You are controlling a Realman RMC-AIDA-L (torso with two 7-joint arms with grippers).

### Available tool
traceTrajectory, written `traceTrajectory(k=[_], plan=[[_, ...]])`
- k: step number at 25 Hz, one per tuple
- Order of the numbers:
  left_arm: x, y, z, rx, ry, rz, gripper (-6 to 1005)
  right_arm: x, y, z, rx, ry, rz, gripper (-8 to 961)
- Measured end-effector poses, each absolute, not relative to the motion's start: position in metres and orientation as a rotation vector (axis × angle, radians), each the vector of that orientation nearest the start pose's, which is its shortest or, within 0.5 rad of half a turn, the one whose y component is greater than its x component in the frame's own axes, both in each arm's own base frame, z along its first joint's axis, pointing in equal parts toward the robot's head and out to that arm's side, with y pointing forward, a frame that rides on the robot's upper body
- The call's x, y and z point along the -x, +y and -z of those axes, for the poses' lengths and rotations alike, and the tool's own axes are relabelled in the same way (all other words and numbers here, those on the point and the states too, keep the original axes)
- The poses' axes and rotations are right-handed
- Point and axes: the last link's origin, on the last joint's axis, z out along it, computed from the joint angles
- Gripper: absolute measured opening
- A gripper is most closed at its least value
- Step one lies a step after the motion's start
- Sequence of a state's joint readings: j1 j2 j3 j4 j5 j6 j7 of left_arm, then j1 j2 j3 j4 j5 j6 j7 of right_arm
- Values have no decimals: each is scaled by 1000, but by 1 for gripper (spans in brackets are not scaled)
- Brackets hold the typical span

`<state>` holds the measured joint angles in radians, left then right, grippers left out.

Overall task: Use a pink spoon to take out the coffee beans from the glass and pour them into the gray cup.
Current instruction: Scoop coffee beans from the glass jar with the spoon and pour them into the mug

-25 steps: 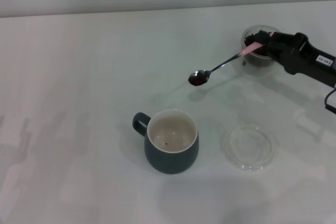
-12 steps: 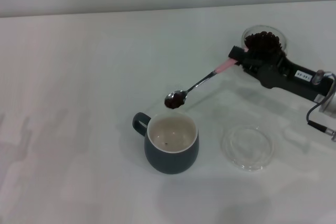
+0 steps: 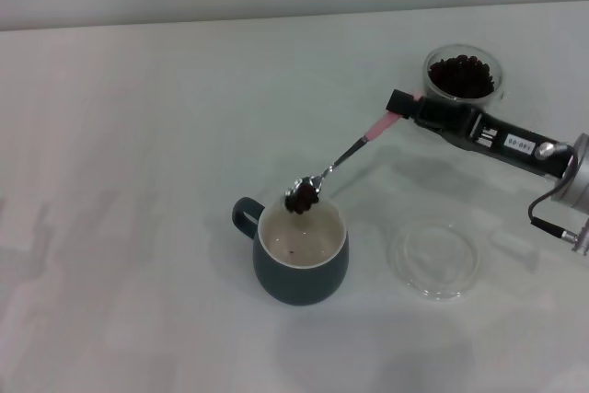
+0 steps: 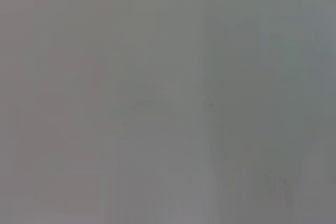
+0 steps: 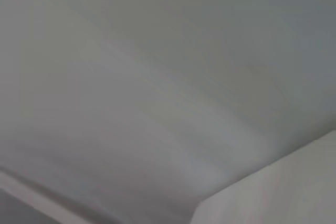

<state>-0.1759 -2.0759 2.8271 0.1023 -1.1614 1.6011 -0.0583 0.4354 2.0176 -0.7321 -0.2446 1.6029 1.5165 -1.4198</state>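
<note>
Only head view shows right tool [image 3: 401,104] gripping pink spoon [image 3: 337,161] over gray cup [image 3: 302,248].

The only marking is a small white label on the right gripper [image 3: 401,102], its dark characters too small to read; nothing else carries text.

table [image 3: 138,135]: white | on it: gray cup [image 3: 302,269], glass [image 3: 463,80], clear dish [image 3: 434,259]
</note>
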Motion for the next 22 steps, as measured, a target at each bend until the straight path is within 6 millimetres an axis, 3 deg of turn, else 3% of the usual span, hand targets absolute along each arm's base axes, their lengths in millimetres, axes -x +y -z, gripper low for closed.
traceTrajectory(k=[11,22], plan=[[352,217,8,1644,-307,707,552,-286,288,14,2371,1180,-1277,151],[352,217,8,1645,-310,704,553,-282,284,-5,2344,1164,-1407,151]])
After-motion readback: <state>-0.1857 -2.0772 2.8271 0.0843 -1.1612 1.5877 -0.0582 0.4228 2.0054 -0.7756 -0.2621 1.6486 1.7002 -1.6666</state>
